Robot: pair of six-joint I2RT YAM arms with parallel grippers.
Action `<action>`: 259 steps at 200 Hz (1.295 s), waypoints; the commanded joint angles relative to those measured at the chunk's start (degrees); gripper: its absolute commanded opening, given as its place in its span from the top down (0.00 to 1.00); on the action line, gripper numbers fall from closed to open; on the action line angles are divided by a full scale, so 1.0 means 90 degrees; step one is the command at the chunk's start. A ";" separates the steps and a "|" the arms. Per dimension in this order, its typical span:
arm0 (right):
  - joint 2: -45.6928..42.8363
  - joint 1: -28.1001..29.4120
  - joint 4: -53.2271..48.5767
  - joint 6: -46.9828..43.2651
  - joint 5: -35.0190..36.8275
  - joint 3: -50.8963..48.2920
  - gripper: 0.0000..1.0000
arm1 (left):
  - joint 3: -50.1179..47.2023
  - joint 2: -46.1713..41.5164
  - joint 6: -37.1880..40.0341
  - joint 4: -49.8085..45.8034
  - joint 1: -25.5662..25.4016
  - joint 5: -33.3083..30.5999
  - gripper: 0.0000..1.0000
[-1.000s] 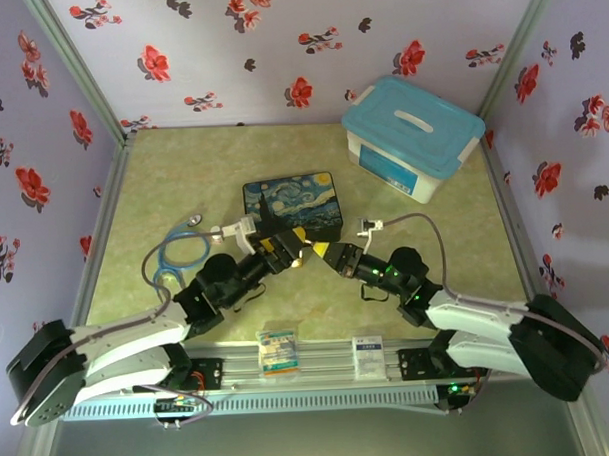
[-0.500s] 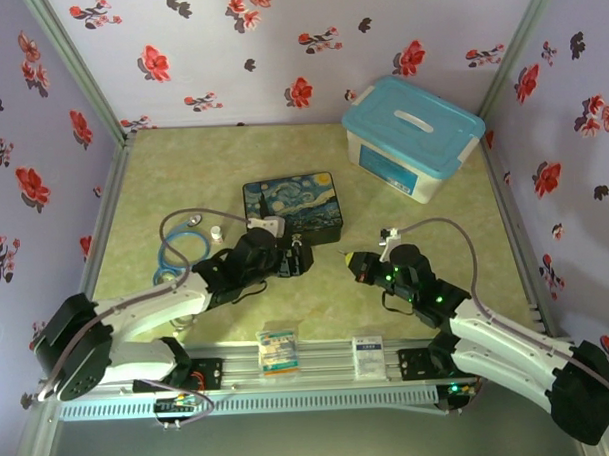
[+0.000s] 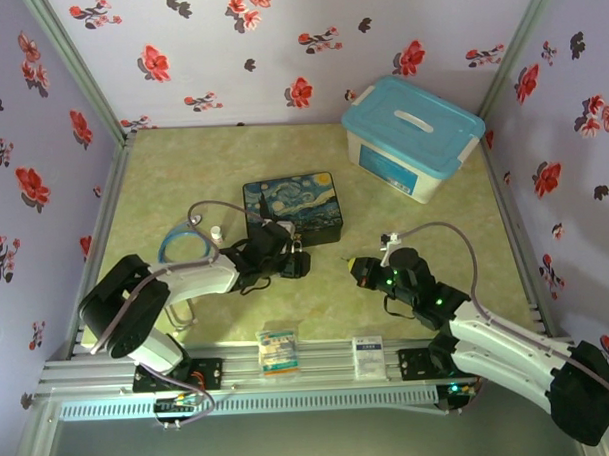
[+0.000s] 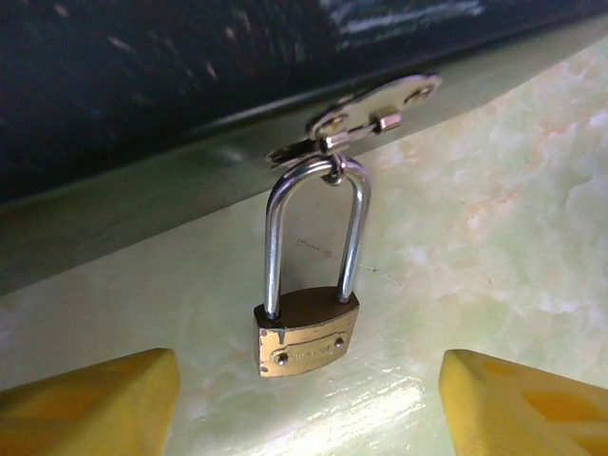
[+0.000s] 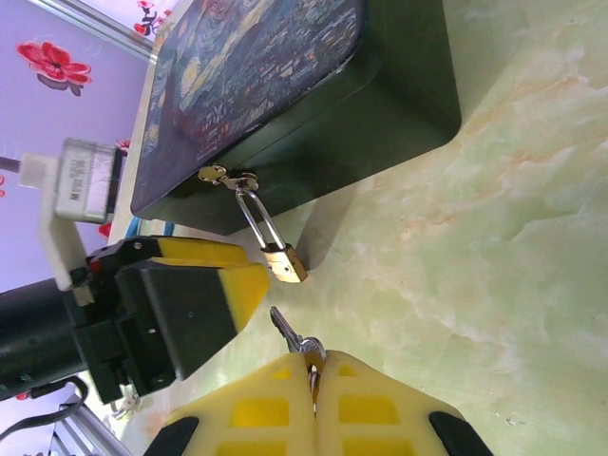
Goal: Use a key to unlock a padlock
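Padlock [image 4: 306, 337], untouched, between the wide-spread tips of left hand [image 4: 309, 408]; key [image 5: 285, 329] pinched in closed right hand [image 5: 313, 372].

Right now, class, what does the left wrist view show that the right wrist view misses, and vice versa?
Left wrist: the front face of the small brass padlock. Right wrist: the slim dark metal key pinched in the right end effector, plus the painted tin lid. Both: its silver shackle hooked through the tin's clasp, open left end effector nearby.
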 commanded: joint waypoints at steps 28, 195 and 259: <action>-0.0112 -0.0028 0.0168 0.0081 0.0091 -0.0185 1.00 | -0.0207 0.0263 0.0082 0.0752 -0.0023 0.0050 0.35; 0.0166 -0.0028 0.0467 0.0195 0.0082 -0.0235 1.00 | -0.0582 0.0753 -0.0474 0.1962 -0.0321 -0.0682 0.72; 0.0607 -0.0028 0.0972 0.0329 -0.0034 -0.0305 1.00 | -0.0626 0.0512 -0.0780 0.2268 -0.0361 -0.0474 0.88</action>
